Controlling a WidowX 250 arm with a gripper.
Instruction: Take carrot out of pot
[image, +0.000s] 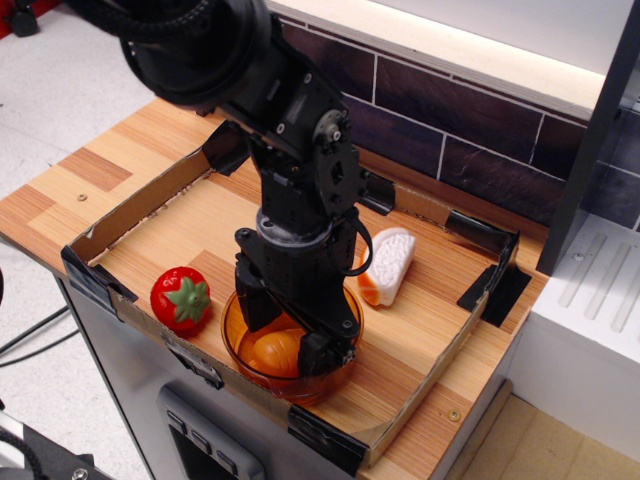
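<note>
step: grasp | gripper (288, 333) down inside pot (340, 375), jaws spread either side of carrot (275, 351) (not yet clamped) | carrot lies on pot floor | advice: close squarely across its middle, lift straight, spare the rim

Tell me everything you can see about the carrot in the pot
The carrot is a small, lightly grooved orange toy that looks like plastic, rounded and egg-like. It lies inside the translucent amber pot, toward its left side. The gripper is lowered into the pot with a finger on either side of it; whether they actually touch it cannot be told. Its right end is hidden.
</note>
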